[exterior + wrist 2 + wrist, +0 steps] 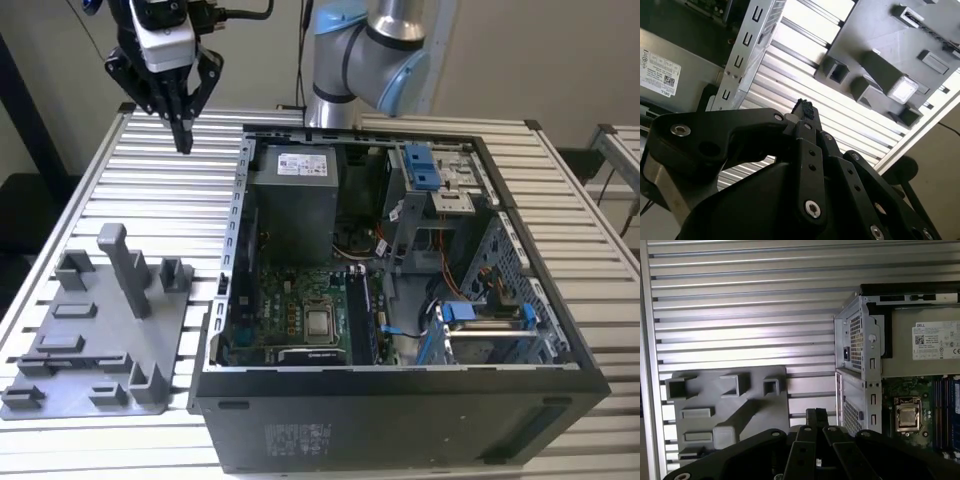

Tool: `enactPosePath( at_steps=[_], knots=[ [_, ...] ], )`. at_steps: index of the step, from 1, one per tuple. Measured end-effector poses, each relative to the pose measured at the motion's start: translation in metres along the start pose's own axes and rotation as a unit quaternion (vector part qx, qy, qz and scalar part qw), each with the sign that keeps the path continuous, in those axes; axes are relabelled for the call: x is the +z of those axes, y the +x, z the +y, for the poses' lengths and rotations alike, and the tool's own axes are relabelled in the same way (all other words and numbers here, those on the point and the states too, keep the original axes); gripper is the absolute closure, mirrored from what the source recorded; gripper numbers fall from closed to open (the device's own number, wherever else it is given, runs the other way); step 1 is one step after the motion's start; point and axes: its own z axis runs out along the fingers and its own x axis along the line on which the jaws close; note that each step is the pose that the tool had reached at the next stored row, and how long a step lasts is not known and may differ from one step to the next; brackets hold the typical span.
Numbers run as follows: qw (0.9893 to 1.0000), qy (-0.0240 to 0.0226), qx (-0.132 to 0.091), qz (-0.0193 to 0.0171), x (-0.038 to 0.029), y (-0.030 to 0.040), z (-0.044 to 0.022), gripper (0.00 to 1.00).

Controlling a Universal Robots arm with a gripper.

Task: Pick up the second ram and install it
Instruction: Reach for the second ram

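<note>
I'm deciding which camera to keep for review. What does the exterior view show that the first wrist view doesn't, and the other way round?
Exterior view: the arm's blue-capped joints and the drive bays with their blue clips. First wrist view: the outer face of the case's vented wall. Both: the gripper, shut on nothing above the table, plus the grey fixture, the power supply and the CPU socket.
</note>
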Motion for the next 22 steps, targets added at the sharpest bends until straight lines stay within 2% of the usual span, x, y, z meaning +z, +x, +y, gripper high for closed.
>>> enactPosePath(
  at_steps=[4,17,22],
  knots=[
    [1.0,0.0,0.0,0.0,-0.0002,0.0058,-0.0004,0.89],
    [1.0,0.0,0.0,-0.0004,-0.0009,0.0408,-0.0031,0.89],
    [1.0,0.0,-0.001,-0.0004,-0.0011,0.0501,-0.0039,0.89]
  ],
)
